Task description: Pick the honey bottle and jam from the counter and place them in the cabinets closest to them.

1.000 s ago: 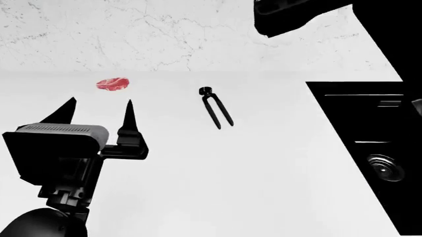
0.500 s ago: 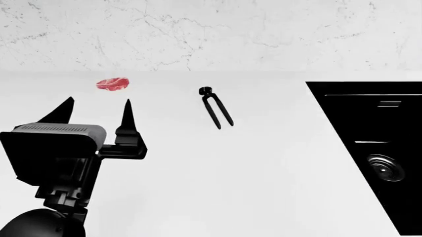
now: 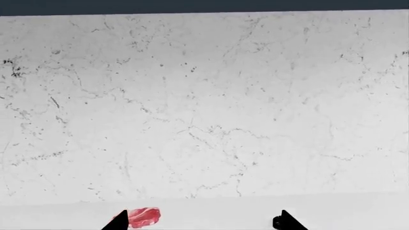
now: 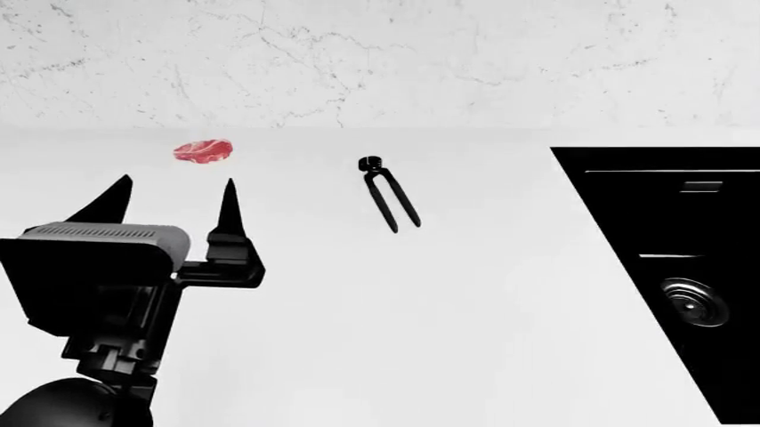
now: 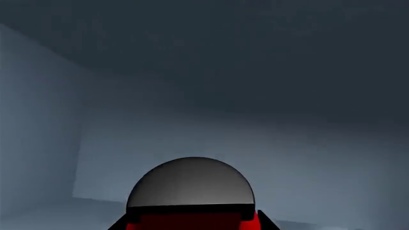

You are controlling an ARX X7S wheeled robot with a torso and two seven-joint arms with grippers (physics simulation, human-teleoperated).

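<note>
The right arm has risen out of the head view; its hand [image 5: 191, 225] grips the jam [image 5: 191, 191] inside a dim cabinet, ready for placing. The left hand [image 4: 173, 200] hovers wide over the worktop [image 4: 475, 311], meat [image 4: 203, 151] at its 12 o'clock. No honey bottle visible.

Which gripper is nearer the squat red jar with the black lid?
Right. The right wrist view shows the squat red jar with the black lid right at that gripper, inside a dim enclosure. The left gripper hovers open above the white counter.
</note>
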